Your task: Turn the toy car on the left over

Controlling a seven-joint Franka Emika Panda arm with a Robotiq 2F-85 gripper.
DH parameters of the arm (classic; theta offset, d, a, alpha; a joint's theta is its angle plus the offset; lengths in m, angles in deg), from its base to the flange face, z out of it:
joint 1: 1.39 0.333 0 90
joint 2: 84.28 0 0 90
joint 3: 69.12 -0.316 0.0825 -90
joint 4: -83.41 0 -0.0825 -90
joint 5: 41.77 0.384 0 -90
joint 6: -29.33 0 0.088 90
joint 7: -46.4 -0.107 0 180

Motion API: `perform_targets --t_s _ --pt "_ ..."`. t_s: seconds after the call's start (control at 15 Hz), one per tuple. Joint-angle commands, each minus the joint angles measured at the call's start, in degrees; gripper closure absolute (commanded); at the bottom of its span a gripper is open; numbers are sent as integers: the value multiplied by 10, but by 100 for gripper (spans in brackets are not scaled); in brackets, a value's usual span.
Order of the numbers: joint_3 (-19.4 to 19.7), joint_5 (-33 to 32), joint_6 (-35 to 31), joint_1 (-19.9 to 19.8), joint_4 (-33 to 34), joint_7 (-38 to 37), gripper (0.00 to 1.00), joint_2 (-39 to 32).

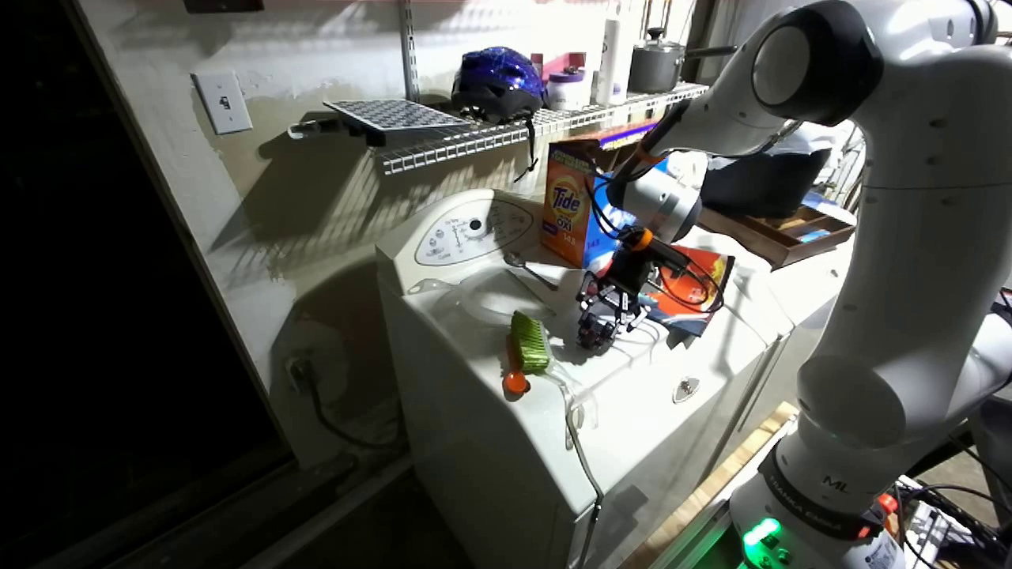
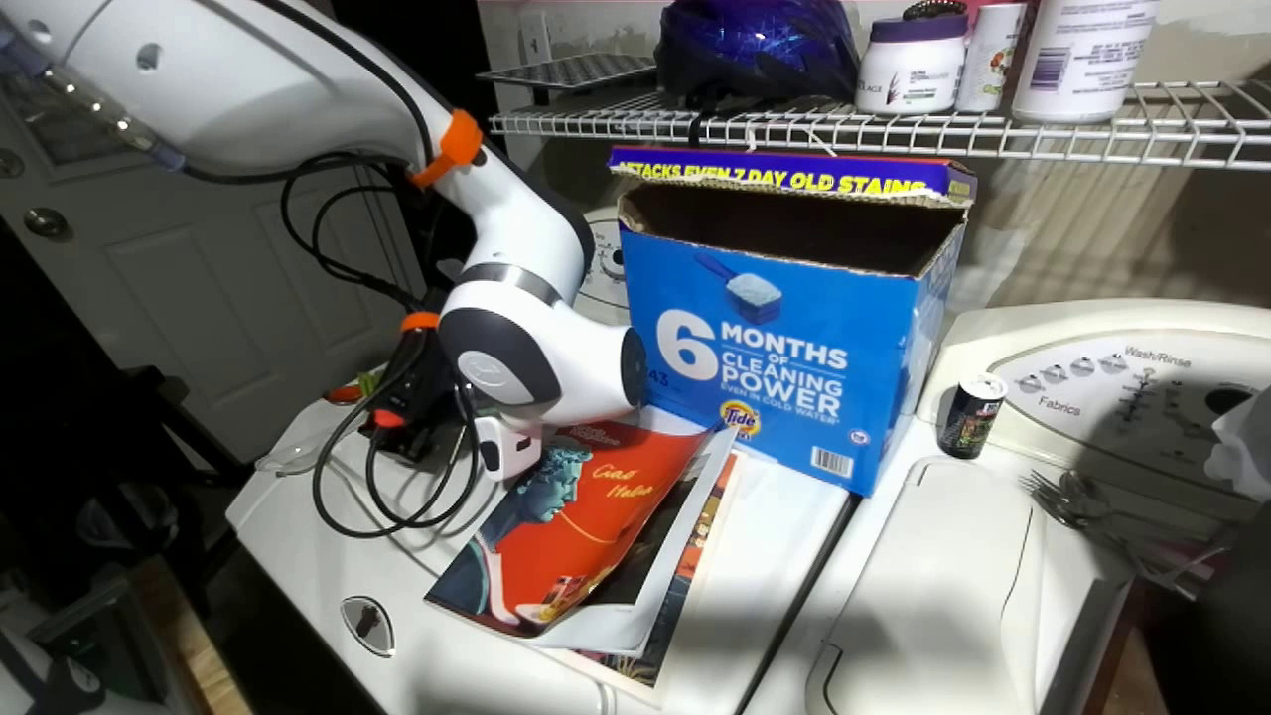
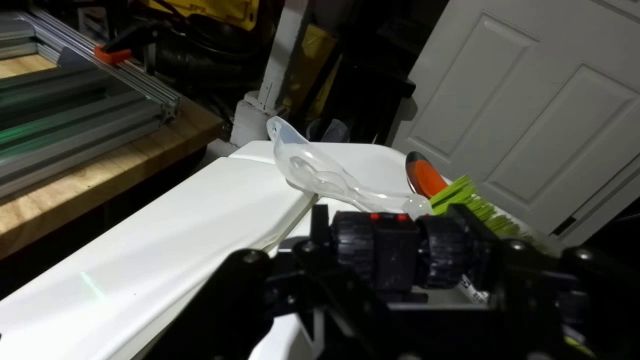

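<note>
The dark toy car (image 3: 395, 250), blackish with chunky wheels and small red marks, sits between the fingers of my gripper (image 3: 392, 220) in the wrist view. The fingers press on the outer sides of its wheels. In an exterior view the toy car (image 1: 594, 332) hangs from the downward-tilted gripper (image 1: 613, 307), low over the white washer top (image 1: 640, 371). I cannot tell whether it touches the surface. In an exterior view the gripper (image 2: 407, 427) is dark and partly behind cables, and the car cannot be made out.
A green brush (image 1: 530, 344), an orange scoop (image 1: 516, 383) and a clear plastic piece (image 3: 320, 172) lie beside the car. A metal spoon (image 1: 534, 271) lies behind. The Tide box (image 2: 765, 338) and magazines (image 2: 596, 536) stand near the arm. A wire shelf (image 1: 474, 142) hangs above.
</note>
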Motion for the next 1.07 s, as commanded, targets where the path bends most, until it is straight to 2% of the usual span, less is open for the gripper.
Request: perform_targets --t_s 0.0,1.0 --pt "1 -3 24 -11 31 -34 65 -22" --pt "20 -21 24 -27 45 -88 65 -20"
